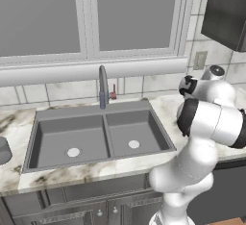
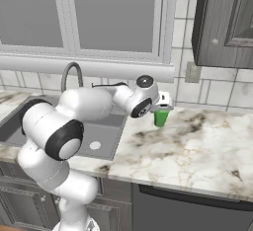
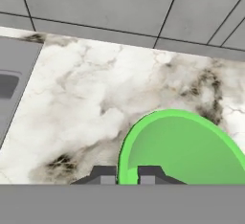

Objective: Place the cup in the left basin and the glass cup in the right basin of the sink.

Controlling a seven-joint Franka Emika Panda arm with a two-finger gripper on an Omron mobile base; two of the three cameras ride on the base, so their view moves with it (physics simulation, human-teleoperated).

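Observation:
The cup is a small bright green tumbler standing upright over the marble counter, just right of the sink. My gripper comes down on it from above and is shut on its rim; in the hand view the gripper has one fingertip inside and one outside the cup. I cannot tell whether the cup touches the counter. The glass cup, grey and cylindrical, stands on the counter left of the sink. The left basin and the right basin both hold nothing.
A tall grey faucet rises behind the sink's divider, with a small red thing beside it. A dark wall cabinet hangs above the marble counter, which stretches to the right. My own arm stands between the sink and the cup.

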